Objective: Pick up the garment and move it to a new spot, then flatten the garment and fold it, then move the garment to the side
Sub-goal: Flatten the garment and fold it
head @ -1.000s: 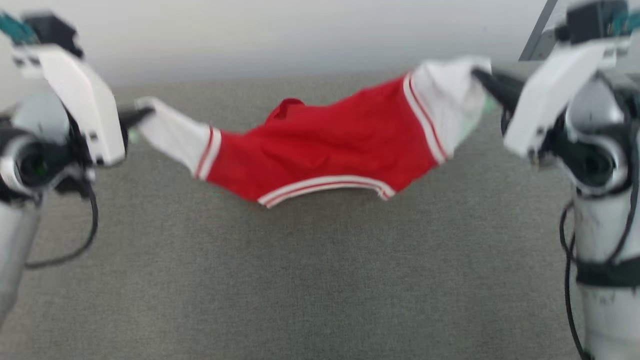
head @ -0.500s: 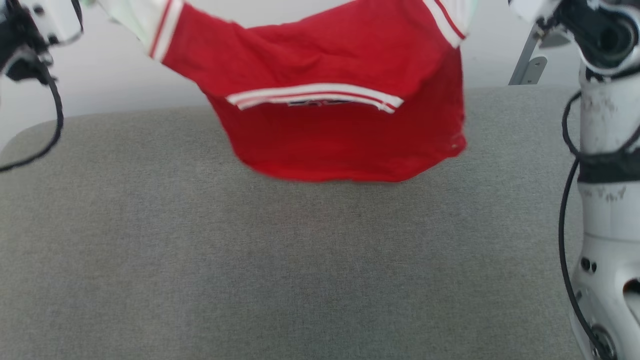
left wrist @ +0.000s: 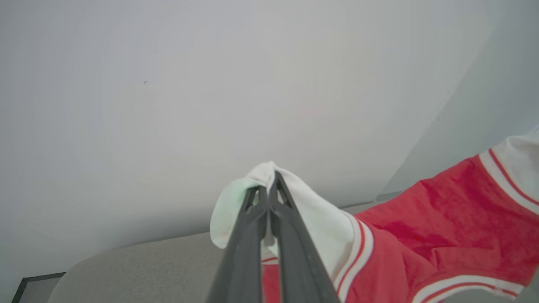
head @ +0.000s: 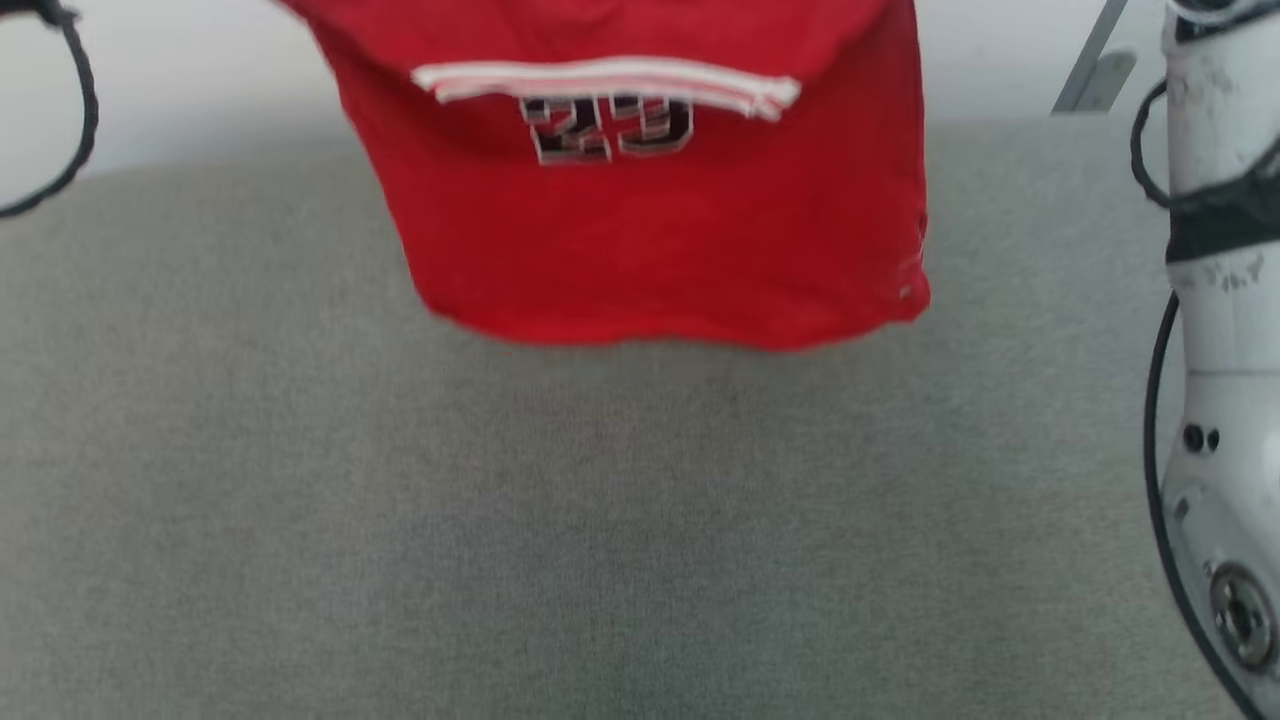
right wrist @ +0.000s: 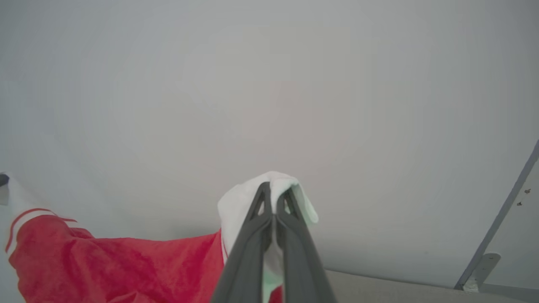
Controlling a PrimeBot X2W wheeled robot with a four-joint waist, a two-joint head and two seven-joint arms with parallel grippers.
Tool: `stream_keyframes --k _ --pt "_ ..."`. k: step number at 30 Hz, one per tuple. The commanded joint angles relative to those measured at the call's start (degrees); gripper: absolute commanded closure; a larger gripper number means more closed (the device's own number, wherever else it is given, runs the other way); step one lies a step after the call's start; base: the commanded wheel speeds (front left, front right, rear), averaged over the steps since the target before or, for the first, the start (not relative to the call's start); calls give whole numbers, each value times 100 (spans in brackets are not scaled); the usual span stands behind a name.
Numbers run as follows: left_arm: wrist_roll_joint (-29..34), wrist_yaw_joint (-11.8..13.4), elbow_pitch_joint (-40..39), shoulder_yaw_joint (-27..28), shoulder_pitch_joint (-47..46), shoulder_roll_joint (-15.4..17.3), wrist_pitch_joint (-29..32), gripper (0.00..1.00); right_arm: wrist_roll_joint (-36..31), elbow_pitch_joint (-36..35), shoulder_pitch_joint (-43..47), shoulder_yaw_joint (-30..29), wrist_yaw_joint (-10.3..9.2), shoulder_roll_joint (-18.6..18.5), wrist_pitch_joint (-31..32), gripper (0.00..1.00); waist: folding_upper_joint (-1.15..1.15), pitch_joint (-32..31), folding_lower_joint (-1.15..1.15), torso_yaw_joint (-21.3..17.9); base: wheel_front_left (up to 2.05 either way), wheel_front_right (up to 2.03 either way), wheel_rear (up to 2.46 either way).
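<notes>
The garment is up in the air at the far middle of the scene, spread between both arms. Its red body hangs down in front of the wall and over the far part of the grey surface. The hem is the lowest part; it seems to hang free of the surface, but the head view is blurred there. Near the top of the body runs a white-and-red trim, and just under it is a dark number print. The L gripper is closed tight on the white end of the left sleeve: both fingers are pressed together w/ the cloth pinched between the tips, and a fold of white fabric bulges around them. From there the sleeve passes through its striped cuff into the red fabric, which goes off to the right in the left wrist view. The R gripper is closed the same way on the white end of the right sleeve, w/ cloth wrapped over its tips and the red body going off to the left of that view. In the head view the pale right arm stands at the right edge, and a black cable loop hangs at the far left. A grey metal bracket sits on the wall at the far right, well apart from the garment.
</notes>
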Motion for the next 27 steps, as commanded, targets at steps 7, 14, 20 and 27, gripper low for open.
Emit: stream_keyframes --k 7,14,20,27 --pt "617 -194 682 0 -969 -146 -1418 100 -592 680 -834 475 0 -90 -1698 100 0 929 0 121 0 0 0" --pt "1218 -286 1276 58 -1809 -387 -3709 100 -1708 1398 -1643 720 -1 -350 -4456 100 0 1423 0 285 0 0 0" --pt "1246 -618 2108 -187 -1511 -564 -4222 100 -2007 2324 -1573 799 -1 -231 -4675 100 0 1570 0 462 0 0 0" --pt "1066 -770 3001 -581 -701 -698 -3652 100 -1050 3173 -1091 1066 -1 -62 -4063 100 0 1514 0 571 0 0 0"
